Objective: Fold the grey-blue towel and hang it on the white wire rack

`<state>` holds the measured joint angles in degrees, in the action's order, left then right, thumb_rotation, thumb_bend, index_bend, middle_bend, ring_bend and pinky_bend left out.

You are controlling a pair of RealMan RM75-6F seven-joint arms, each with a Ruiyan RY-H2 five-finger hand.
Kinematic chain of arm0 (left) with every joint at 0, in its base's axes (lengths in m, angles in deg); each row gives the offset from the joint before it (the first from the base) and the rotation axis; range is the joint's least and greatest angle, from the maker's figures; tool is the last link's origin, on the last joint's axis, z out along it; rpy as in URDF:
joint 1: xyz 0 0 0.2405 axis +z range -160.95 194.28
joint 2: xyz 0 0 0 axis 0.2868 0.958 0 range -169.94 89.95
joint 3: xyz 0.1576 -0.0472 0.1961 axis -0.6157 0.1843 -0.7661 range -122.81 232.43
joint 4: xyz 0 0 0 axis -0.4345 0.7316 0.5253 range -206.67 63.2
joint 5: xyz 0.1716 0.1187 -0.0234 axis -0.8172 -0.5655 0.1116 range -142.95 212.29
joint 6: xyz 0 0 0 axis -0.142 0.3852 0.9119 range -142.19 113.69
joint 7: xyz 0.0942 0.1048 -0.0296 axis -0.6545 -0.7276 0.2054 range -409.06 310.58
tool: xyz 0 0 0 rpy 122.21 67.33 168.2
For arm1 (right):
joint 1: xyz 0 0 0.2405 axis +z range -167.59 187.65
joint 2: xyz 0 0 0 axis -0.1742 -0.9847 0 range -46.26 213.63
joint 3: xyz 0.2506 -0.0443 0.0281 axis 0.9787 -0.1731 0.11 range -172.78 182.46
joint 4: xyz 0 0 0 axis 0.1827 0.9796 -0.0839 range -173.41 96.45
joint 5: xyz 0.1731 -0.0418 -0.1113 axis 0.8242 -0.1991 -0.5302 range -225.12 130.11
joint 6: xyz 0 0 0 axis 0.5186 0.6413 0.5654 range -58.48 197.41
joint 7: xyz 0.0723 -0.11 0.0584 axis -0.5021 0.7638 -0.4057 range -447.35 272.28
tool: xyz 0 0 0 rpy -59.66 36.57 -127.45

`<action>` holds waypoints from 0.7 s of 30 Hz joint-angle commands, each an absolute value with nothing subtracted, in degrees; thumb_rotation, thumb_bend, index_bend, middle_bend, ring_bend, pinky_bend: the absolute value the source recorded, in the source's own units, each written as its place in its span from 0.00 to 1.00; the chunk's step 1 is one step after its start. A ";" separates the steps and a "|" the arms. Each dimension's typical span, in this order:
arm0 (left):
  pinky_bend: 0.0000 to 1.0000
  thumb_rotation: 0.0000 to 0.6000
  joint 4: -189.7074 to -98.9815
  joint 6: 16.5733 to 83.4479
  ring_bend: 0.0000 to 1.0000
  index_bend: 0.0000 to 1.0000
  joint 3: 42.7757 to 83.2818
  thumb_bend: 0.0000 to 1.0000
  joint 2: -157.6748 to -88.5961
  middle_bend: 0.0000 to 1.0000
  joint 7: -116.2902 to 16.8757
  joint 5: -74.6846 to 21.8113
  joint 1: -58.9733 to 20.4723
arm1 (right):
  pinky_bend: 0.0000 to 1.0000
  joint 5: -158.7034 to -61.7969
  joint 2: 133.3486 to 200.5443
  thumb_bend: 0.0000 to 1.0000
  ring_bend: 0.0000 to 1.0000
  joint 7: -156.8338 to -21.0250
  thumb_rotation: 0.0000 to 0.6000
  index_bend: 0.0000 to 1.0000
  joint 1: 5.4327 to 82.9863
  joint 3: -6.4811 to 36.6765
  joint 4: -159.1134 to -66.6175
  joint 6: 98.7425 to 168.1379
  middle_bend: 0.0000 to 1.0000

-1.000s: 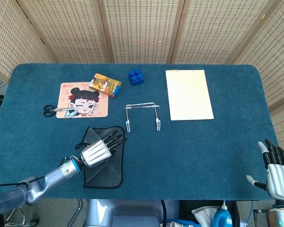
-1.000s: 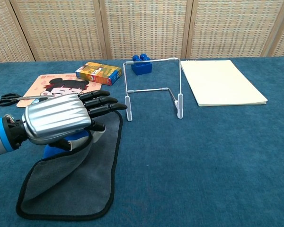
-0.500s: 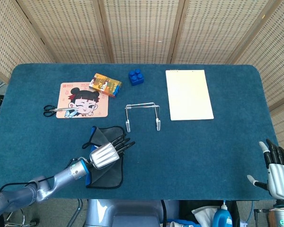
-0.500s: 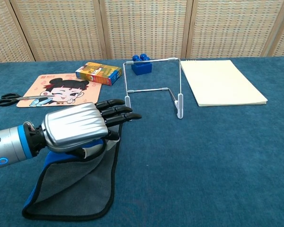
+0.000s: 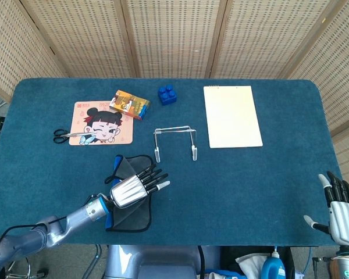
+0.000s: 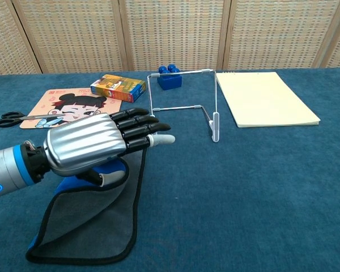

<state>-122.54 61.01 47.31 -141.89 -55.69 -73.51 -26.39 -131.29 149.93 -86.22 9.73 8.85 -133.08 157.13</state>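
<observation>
The grey-blue towel [image 5: 141, 216] lies at the table's near left, its black-trimmed left edge raised and curled over so the blue underside [image 6: 96, 177] shows. My left hand [image 5: 131, 189] hovers over it with fingers stretched to the right and grips the raised edge against the thumb; in the chest view this hand [image 6: 93, 147] hides the towel's far part. The white wire rack [image 5: 174, 129] stands upright just beyond, a short gap from the fingertips, and shows in the chest view as rack [image 6: 181, 72]. My right hand [image 5: 342, 215] rests off the table's near right corner, fingers apart, holding nothing.
At the far left lie scissors [image 5: 67, 135] on a cartoon mat [image 5: 102, 123], with a colourful box [image 5: 129, 104] and a blue block [image 5: 167, 94] behind the rack. A cream notepad [image 5: 232, 116] lies at the far right.
My left hand has travelled rightward and slightly forward, carrying the towel's left edge with it; the towel has become narrower. The right hand has stayed put.
</observation>
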 commanded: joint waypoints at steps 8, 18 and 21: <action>0.00 1.00 -126.71 61.36 0.00 0.00 47.13 0.25 -136.85 0.00 -55.84 -72.07 -24.79 | 0.00 -132.05 150.14 0.00 0.00 -85.19 1.00 0.00 9.68 8.56 -133.65 157.52 0.00; 0.00 1.00 -130.13 65.52 0.00 0.00 46.30 0.23 -132.21 0.00 -52.01 -72.22 -22.25 | 0.00 -132.16 150.33 0.00 0.00 -84.47 1.00 0.00 9.63 8.47 -133.83 157.64 0.00; 0.00 1.00 -129.06 66.31 0.00 0.00 44.93 0.23 -130.23 0.00 -50.78 -72.40 -20.80 | 0.00 -132.02 150.32 0.00 0.00 -84.63 1.00 0.00 9.57 8.50 -133.76 157.64 0.00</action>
